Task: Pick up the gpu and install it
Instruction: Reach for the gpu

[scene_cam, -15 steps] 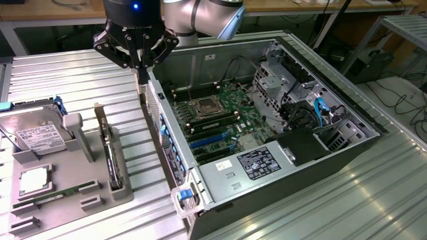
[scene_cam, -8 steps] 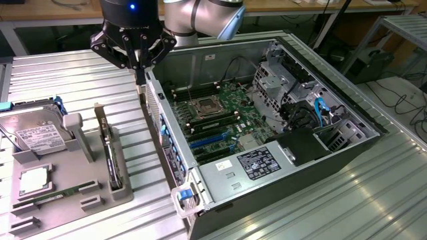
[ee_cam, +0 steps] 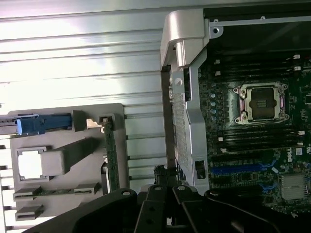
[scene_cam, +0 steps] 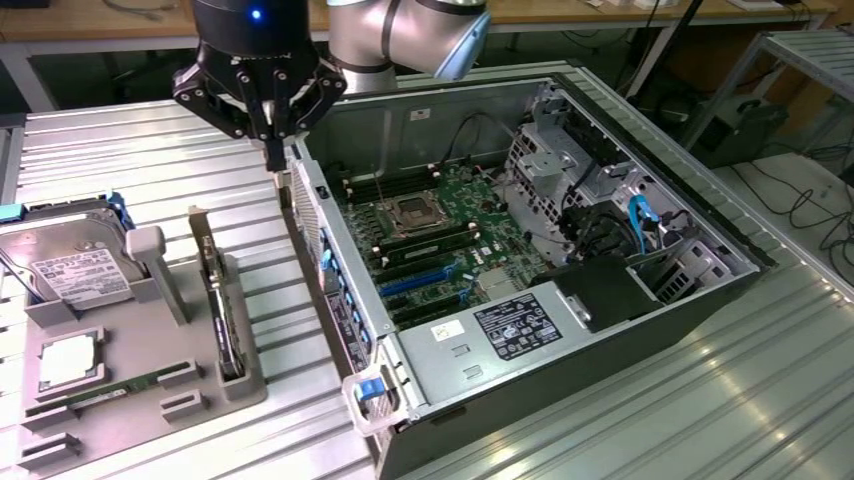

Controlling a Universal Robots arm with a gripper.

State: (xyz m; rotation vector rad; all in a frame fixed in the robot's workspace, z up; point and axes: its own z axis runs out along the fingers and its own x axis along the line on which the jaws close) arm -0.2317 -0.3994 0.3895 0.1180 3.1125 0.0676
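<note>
The gpu [scene_cam: 218, 290] stands on edge in a slot of the grey holder [scene_cam: 160, 330] on the exterior view's left, thin and dark, with its bracket end toward the back. In the wrist view the gpu [ee_cam: 112, 155] is a narrow green strip in that holder. My gripper [scene_cam: 275, 155] hangs shut and empty above the gap between the holder and the open computer case [scene_cam: 694, 300], just over the case's rear wall. It is higher than the gpu and toward the case side of it. In the wrist view my gripper [ee_cam: 163, 177] sits by the case's rear panel.
Inside the case lies the motherboard [scene_cam: 441, 240] with an open CPU socket [scene_cam: 407, 212] and blue expansion slots [scene_cam: 414, 282]. The holder also carries a hard drive [scene_cam: 80, 272], a CPU [scene_cam: 64, 362] and a RAM stick [scene_cam: 114, 392]. A ribbed metal table [scene_cam: 747, 420] lies under everything.
</note>
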